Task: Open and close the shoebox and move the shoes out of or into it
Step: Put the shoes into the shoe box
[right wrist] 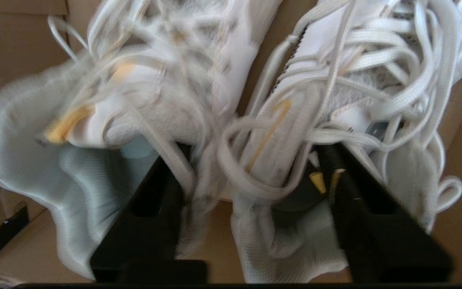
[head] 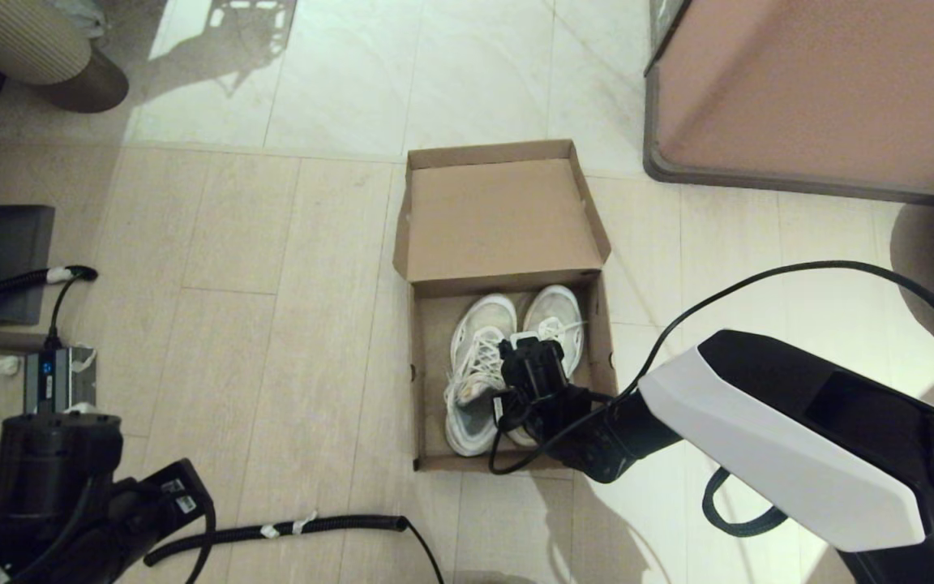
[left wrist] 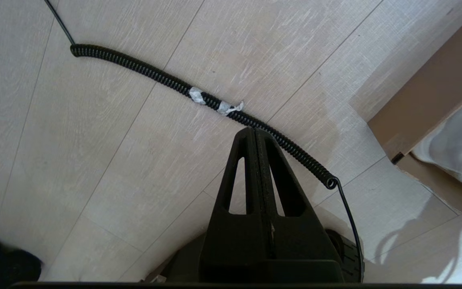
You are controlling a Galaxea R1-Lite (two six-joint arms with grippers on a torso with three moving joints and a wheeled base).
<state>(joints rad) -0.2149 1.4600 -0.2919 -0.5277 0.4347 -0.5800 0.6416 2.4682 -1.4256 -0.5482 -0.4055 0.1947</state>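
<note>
Right gripper (right wrist: pixel 247 200) is down inside the shoebox (head: pixel 431 381), fingers spread wide — one finger in the mouth of one sneaker, the other in the mouth of its mate, straddling the two inner collars and a tangle of laces. Not clamped on anything that I can see. The shoes (head: pixel 483 369) lie side by side in the box, toes toward the raised lid, which stands open at the far side.

My read: lid-open step is done, this is the release after putting the shoes in. Next move calls for finishing the release and adjusting the shoes in the box — loose laces could snag or one shoe could slip out.

Right arm reaches in from the robot's right, forearm slanting down over the near right corner of the box, wrist pitched into it.

Left gripper (left wrist: pixel 255 138) parked on the left over bare floor, fingers pressed together, a coiled cable (left wrist: pixel 199 96) just past them.
</note>
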